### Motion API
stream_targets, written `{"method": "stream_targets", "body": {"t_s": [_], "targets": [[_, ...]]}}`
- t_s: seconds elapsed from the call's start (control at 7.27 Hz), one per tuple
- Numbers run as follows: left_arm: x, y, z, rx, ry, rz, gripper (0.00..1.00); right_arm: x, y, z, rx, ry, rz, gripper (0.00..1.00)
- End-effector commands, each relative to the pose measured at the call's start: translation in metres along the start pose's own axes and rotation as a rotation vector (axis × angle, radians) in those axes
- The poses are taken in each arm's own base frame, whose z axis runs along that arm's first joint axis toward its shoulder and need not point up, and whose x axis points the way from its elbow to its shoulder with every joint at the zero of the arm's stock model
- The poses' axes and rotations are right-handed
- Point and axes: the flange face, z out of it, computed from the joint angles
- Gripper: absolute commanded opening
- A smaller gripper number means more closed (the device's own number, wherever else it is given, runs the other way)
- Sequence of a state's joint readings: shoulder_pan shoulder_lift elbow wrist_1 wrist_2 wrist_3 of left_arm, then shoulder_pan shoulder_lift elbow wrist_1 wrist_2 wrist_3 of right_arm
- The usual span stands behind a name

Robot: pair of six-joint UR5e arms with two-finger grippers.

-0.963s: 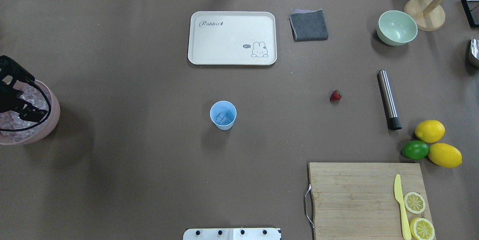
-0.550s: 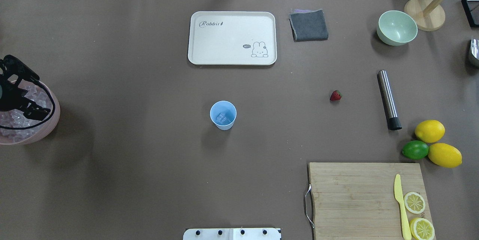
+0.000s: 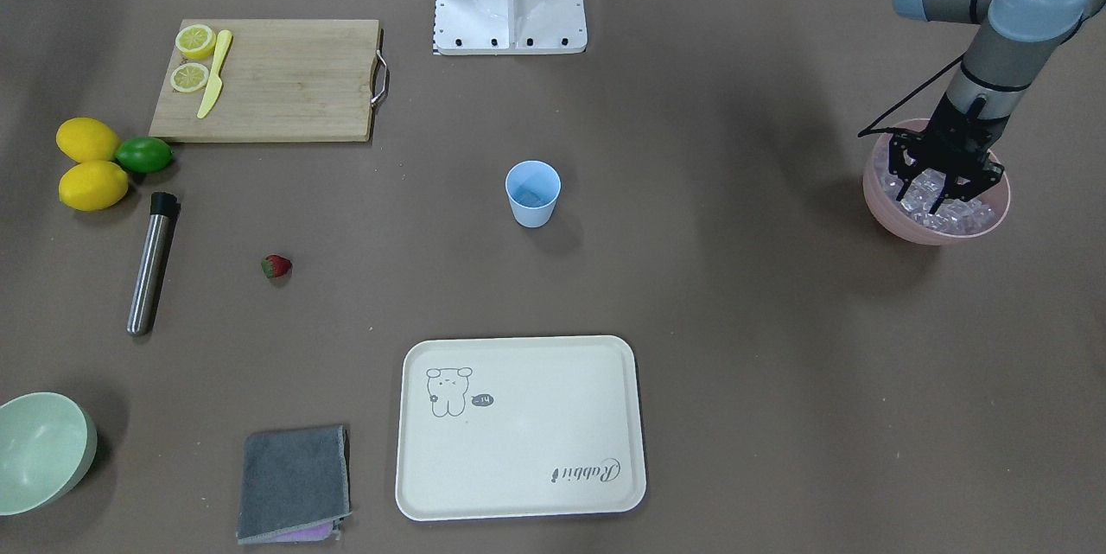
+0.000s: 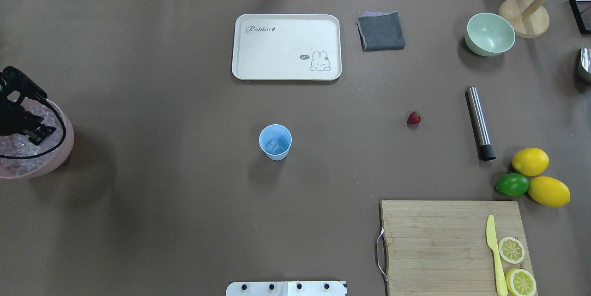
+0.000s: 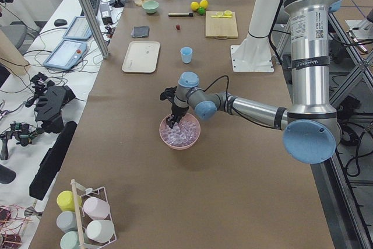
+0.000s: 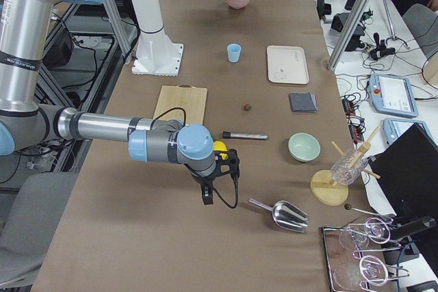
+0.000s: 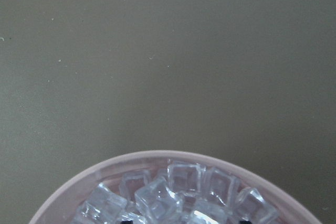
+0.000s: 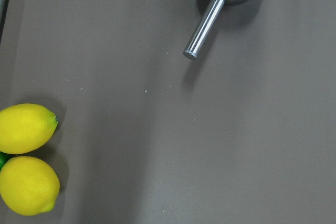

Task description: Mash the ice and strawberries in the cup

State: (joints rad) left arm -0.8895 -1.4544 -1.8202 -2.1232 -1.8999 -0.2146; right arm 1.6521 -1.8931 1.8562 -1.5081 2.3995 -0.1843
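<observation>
The left gripper (image 3: 937, 184) hangs over the pink bowl (image 3: 897, 228) by the counter's left edge, fingers partly open and closing, tips down among the ice (image 3: 959, 213). I cannot tell if it has a cube. The cup (image 3: 532, 191) stands in the middle of the counter, well off to the gripper's right.

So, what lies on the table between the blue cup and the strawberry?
Nothing. In the overhead view, the stretch of brown table between the cup and the strawberry is bare. The front-facing view shows the same.
</observation>
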Motion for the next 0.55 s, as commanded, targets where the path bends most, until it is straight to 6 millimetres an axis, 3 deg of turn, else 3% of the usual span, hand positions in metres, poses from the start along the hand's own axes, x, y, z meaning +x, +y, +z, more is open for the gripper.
{"method": "stream_targets", "body": {"t_s": [0.0,0.28,0.41], "targets": [[-0.016,0.005,-0.007,0.001,-0.019,0.025,0.0,0.002,0.001,0.002,-0.004,-0.002,0.005,1.0],[-0.02,0.003,-0.014,0.006,0.012,0.013,0.0,0.001,0.0,0.001,-0.004,-0.002,0.005,1.0],[-0.033,0.0,-0.029,0.014,0.041,-0.008,0.0,0.001,0.0,0.001,-0.003,-0.002,0.003,1.0]]}}
